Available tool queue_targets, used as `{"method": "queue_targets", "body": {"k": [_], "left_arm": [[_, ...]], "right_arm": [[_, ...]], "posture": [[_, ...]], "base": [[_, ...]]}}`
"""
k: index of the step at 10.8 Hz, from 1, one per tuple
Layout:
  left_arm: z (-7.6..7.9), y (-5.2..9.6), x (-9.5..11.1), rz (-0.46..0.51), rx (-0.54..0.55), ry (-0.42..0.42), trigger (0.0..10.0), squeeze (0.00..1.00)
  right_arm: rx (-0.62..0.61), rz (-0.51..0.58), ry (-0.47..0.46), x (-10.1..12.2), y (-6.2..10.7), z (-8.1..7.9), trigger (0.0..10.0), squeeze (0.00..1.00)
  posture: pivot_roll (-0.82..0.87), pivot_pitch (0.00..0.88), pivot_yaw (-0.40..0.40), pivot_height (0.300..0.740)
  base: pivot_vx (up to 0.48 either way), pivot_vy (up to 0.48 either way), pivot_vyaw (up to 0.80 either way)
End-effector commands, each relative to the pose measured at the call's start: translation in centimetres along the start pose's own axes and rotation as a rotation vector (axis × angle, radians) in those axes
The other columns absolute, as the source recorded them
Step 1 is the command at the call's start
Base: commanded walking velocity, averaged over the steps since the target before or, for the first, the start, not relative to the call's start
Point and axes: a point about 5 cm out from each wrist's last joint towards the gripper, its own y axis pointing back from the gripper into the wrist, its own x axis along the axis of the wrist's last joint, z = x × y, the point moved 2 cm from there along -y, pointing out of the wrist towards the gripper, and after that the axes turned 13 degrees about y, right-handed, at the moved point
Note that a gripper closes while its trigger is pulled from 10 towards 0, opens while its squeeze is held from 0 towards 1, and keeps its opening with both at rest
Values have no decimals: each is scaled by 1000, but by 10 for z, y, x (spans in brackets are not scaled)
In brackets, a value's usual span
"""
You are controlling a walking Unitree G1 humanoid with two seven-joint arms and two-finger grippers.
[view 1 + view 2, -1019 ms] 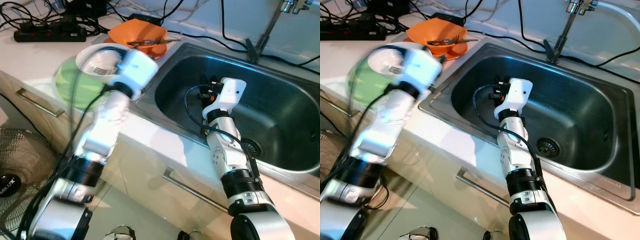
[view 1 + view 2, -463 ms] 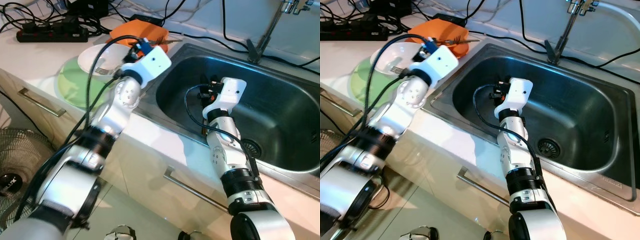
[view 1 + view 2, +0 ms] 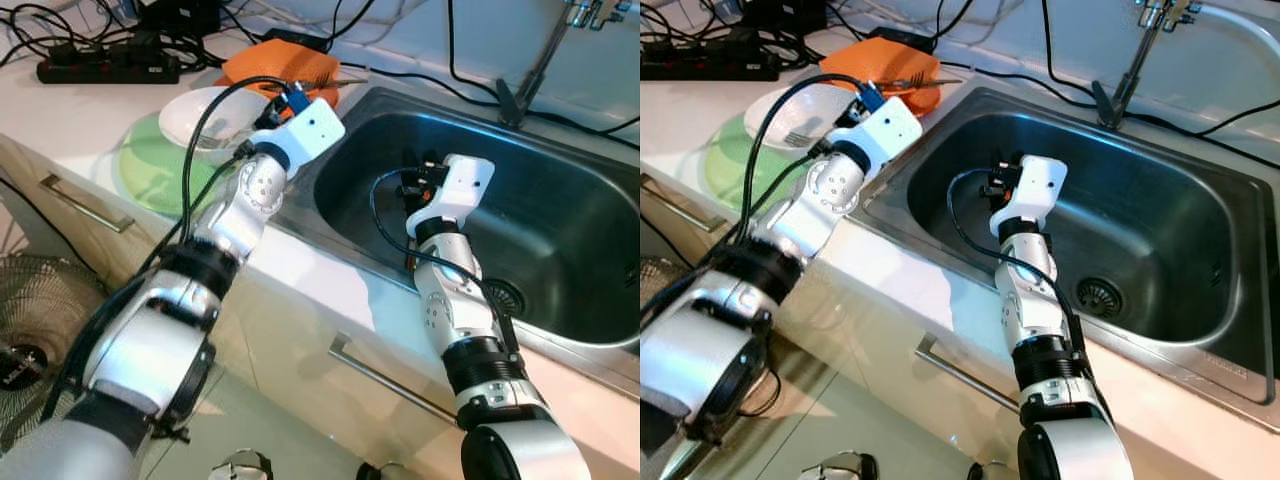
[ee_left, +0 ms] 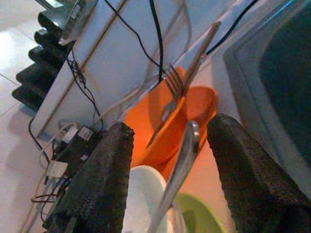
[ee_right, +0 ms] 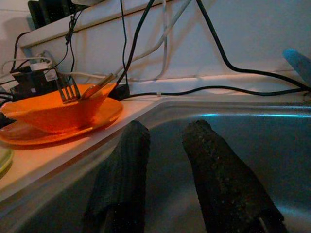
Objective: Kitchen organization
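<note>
Change since one second ago: the left arm, then blurred over the white bowl and green plate, has swung toward the sink rim; its gripper [image 4: 167, 160] now sits at the counter edge, its fingers [image 4: 104, 179] spread with a silver metal utensil handle [image 4: 180, 170] running between them. Whether the pads touch it cannot be told.

Item 1. Silver metal utensil handle: long, shiny, lying in the gap of the left gripper, its far end aimed at the orange bowl.

Item 2. Orange plastic bowl [image 3: 902, 68] on an orange plate [image 5: 58, 128], on the white countertop [image 3: 80, 110] at 10 o'clock from the sink. A silver fork [image 4: 182, 73] rests across it, tines up in the left wrist view.

Item 3. White round bowl [image 3: 205, 115], at 8 o'clock from the orange bowl, stacked on a pale green round plate [image 3: 150, 170]. A second fork [image 3: 795, 138] lies inside.

Item 4. Stainless steel sink basin [image 3: 1160, 230], drain at 5 o'clock in it. The right gripper [image 5: 163, 160] hangs inside near the 9 o'clock wall, fingers parted, nothing between them.

Item 5. Chrome tap stem [image 3: 1130, 60] at 12 o'clock of the basin. Black cables [image 3: 1000, 72] trail along the back edge.

Item 6. Black power strip [image 3: 105, 68], 9 o'clock of the orange bowl.

Item 7. Floor fan [image 3: 30, 340] below the counter, 7 o'clock.
</note>
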Motion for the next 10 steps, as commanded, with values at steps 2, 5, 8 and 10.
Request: {"method": "queue_targets", "body": {"k": [2,5,8,10], "left_arm": [[-4,-6,4,-13,8,-33,10000,0],[-6,-7,-3,-39,9,-49,2314,0],[-6,-7,-5,-34,9,-58,0,0],[-6,-7,-6,-31,10,-63,0,0]], "right_arm": [[-17,-4,1,-2,1,3,10000,0],[-25,-4,3,-3,2,4,10000,0],[-25,-4,3,-3,1,4,10000,0],[-23,-4,2,-3,2,3,10000,0]], "posture": [[70,74,-7,740],[65,71,-3,740],[69,66,-3,740],[68,58,-1,740]], "base": [[0,0,0],[0,0,0],[0,0,0],[0,0,0]]}}
